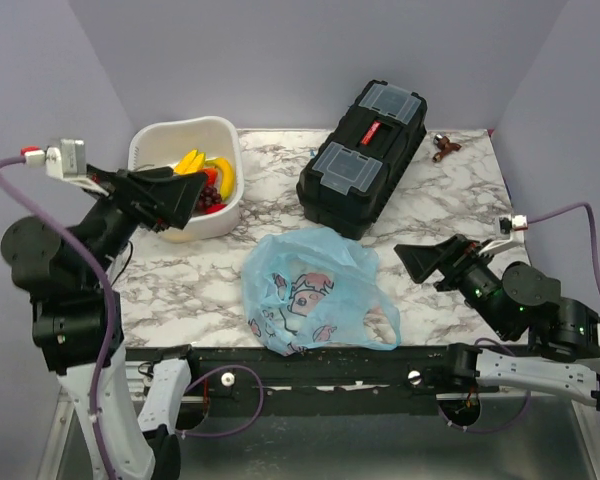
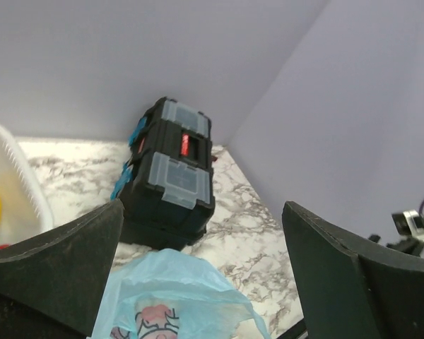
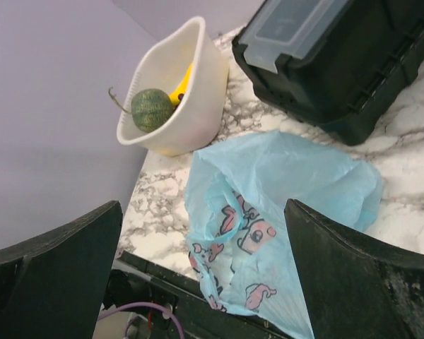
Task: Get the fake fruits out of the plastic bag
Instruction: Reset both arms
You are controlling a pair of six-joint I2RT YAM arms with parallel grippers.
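Note:
The light-blue plastic bag (image 1: 315, 290) with pink cartoon print lies crumpled at the table's front centre. It also shows in the left wrist view (image 2: 177, 293) and the right wrist view (image 3: 283, 205). No fruit shows clearly through it. A yellow banana (image 1: 205, 165) and dark red fruits (image 1: 212, 198) lie in a white basin (image 1: 160, 140) at the back left. The right wrist view shows a round green fruit (image 3: 150, 108) there too. My left gripper (image 1: 202, 195) is open and empty over the basin. My right gripper (image 1: 412, 265) is open and empty, just right of the bag.
A black toolbox (image 1: 365, 158) stands behind the bag at the back centre. A small brown object (image 1: 445, 147) lies at the back right corner. Purple walls close in the table on the left, back and right.

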